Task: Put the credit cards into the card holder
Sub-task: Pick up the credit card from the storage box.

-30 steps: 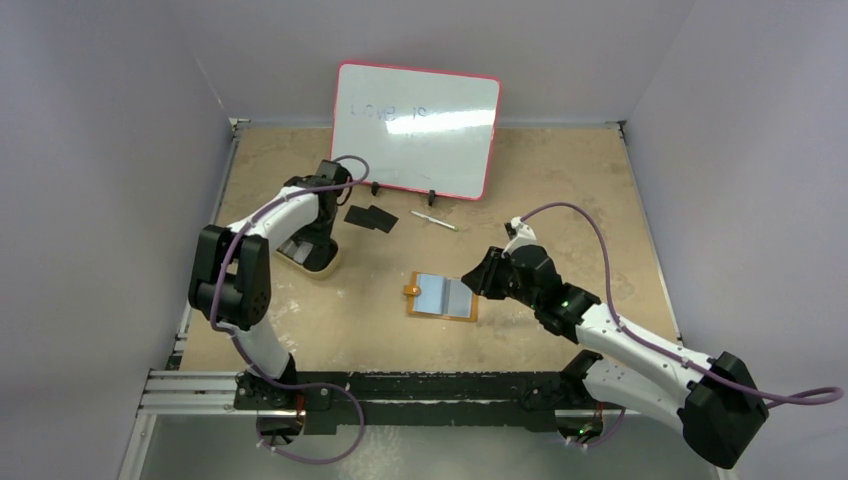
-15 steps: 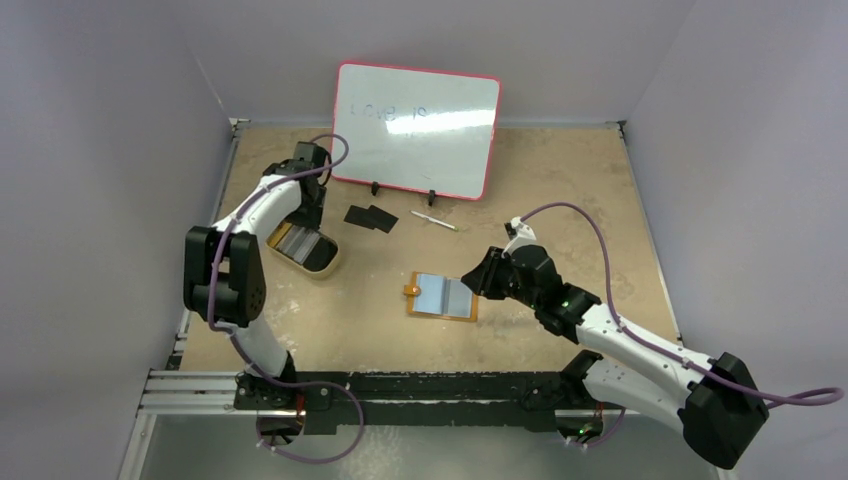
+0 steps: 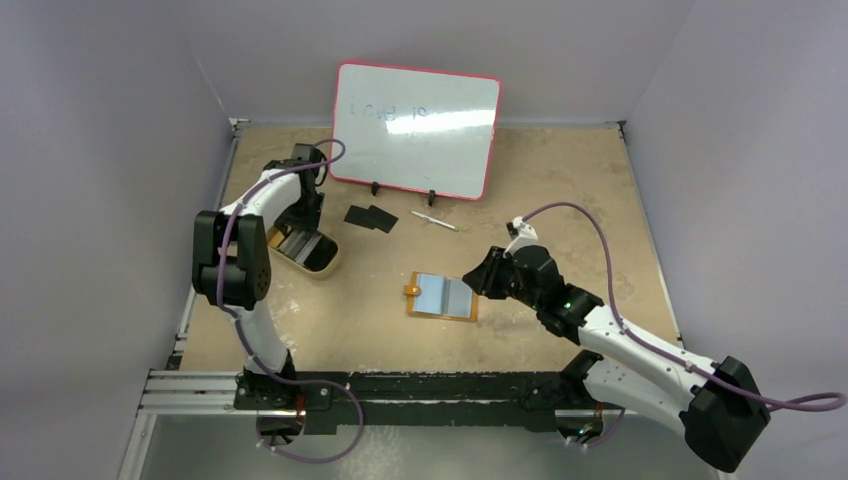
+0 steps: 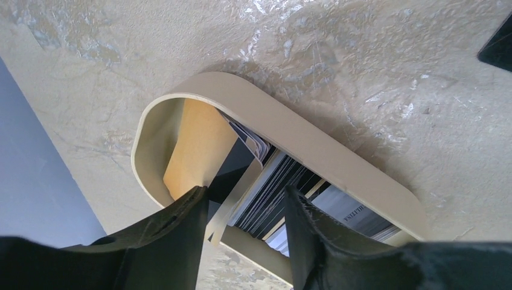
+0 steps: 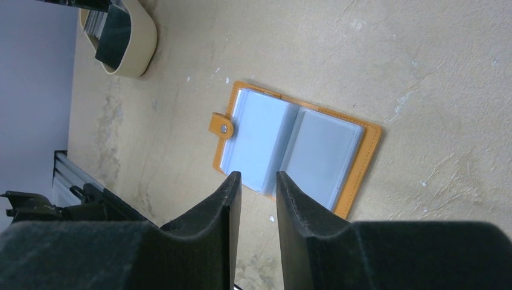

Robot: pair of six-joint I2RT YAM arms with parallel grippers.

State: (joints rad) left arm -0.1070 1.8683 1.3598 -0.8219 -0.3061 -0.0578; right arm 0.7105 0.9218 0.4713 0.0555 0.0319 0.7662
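The orange-tan card holder (image 3: 443, 296) lies open on the table, its bluish plastic sleeves facing up; it also shows in the right wrist view (image 5: 296, 148). Two black credit cards (image 3: 370, 217) lie flat near the whiteboard. More cards sit in the oval tan tin dish (image 4: 290, 130): an orange-yellow card (image 4: 193, 145), a black one (image 4: 232, 166) and several striped ones. My left gripper (image 4: 244, 202) hangs open just above the dish, with a pale card on edge between its fingers and nothing gripped. My right gripper (image 5: 255, 175) is slightly open and empty, just right of the holder.
A whiteboard (image 3: 415, 130) stands at the back. A slim pen (image 3: 434, 220) lies in front of it. The tin dish (image 3: 305, 250) sits at the left, under my left arm. Grey walls close in both sides.
My left arm has moved back a little, so its gripper now sits over the far end of the dish. The right arm and the card holder have not moved.
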